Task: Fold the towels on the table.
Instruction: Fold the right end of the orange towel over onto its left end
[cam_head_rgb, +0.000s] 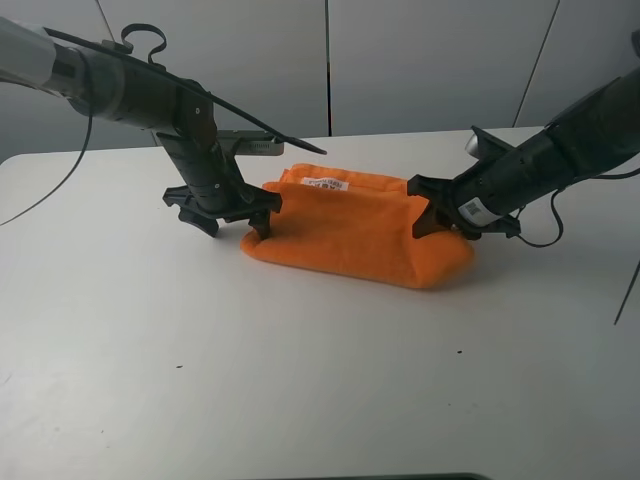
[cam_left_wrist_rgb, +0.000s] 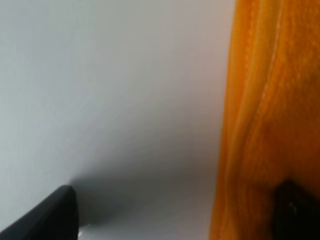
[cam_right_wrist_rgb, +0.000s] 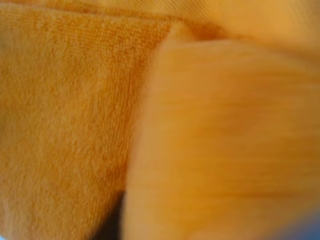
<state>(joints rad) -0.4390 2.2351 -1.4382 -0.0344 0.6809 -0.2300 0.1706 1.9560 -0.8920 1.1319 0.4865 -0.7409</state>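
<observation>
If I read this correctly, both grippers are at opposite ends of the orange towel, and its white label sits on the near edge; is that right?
Not quite: in the exterior high view the white label sits on the far edge of the towel.

High frontal overview, wrist cameras against towel (cam_head_rgb: 355, 225)

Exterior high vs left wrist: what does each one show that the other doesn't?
Only exterior high: the right gripper at the right end of the towel, the white label on its far edge, and the grey wall.
Only left wrist: the towel's layered edge up close, with one finger against the cloth and the other over bare table.
Both: the orange towel, the white table and the left gripper.
</observation>
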